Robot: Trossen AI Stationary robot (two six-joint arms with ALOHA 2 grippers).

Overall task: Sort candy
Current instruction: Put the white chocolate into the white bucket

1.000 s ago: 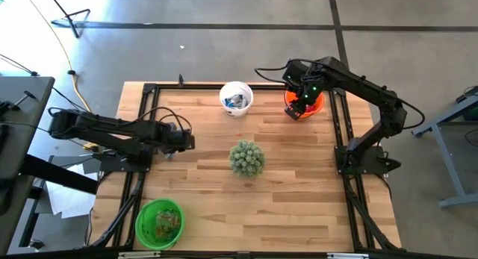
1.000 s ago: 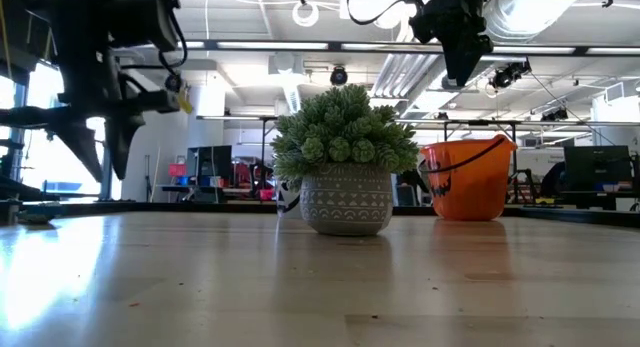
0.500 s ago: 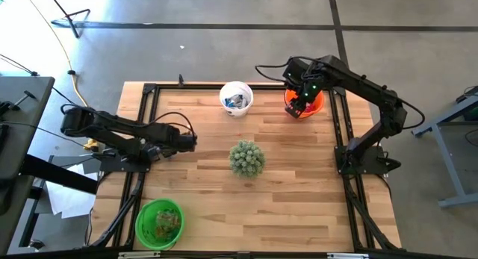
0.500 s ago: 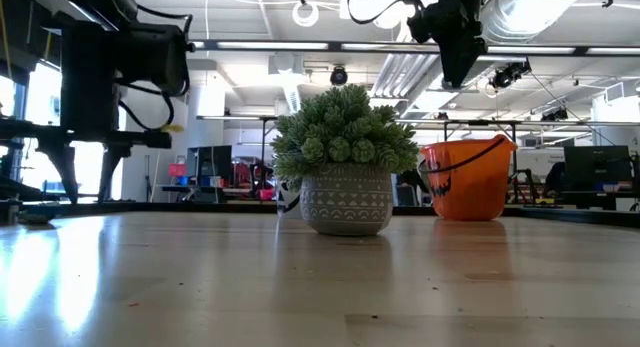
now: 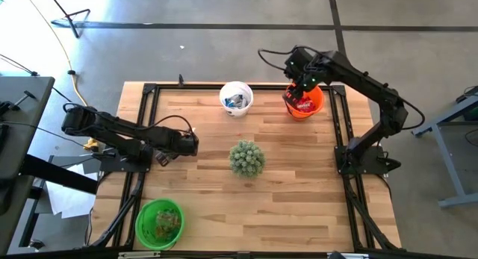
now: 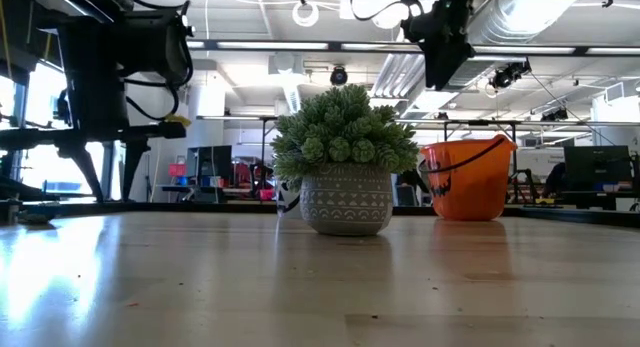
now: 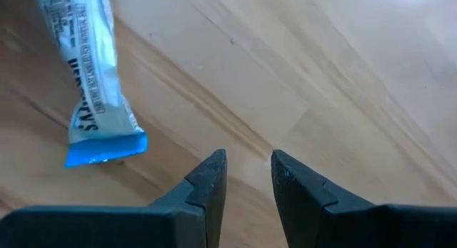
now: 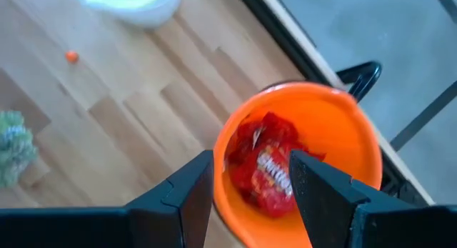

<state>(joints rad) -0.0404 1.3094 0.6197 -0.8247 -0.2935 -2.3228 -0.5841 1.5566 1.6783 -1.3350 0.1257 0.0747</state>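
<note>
Candy sorting on wooden table [image 5: 299,192]: right gripper [image 8: 250,184] hangs over orange bucket [image 8: 343,126], fingers apart w/ nothing between, red candy packets [image 8: 268,169] piled inside. Left gripper [image 7: 248,178] sits low at table's left side, fingers slightly apart and empty, blue-and-white candy bar [image 7: 89,76] lying on the wood just beside. White bucket [image 5: 236,97] holds more wrappers; green bucket [image 5: 159,223] sits at near-left corner. Potted plant [image 6: 346,165] mid-table.
</note>
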